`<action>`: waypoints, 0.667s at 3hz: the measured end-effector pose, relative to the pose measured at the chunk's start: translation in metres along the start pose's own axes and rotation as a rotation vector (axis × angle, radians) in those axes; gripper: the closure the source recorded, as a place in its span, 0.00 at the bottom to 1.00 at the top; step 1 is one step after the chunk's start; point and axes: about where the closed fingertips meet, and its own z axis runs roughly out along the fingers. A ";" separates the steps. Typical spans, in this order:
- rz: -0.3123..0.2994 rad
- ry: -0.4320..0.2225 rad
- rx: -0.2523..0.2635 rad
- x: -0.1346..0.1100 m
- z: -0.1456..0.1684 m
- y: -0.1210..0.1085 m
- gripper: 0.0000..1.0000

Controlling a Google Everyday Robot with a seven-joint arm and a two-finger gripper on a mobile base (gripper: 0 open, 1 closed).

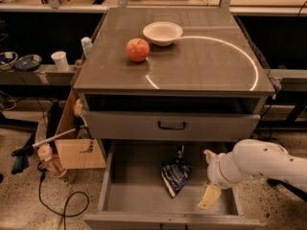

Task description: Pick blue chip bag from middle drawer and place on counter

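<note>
The blue chip bag (pixel 175 175) lies crumpled on the floor of the open middle drawer (pixel 134 195), near its centre. My gripper (pixel 206 176) is on the white arm that reaches in from the right. It hangs over the right part of the drawer, a little right of the bag and not touching it. Its pale fingers (pixel 209 197) stand apart, open and empty. The counter (pixel 201 63) is the grey-brown cabinet top above, with a pale arc across it.
A red apple (pixel 137 50) and a white bowl (pixel 163 33) sit on the counter's back left. A closed drawer front with a black handle (pixel 171 126) is above the open drawer. A cardboard box (pixel 79 145) and cables lie on the floor at left.
</note>
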 end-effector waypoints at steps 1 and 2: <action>-0.010 -0.019 -0.009 -0.013 0.015 -0.007 0.00; -0.039 -0.063 -0.021 -0.048 0.048 -0.030 0.00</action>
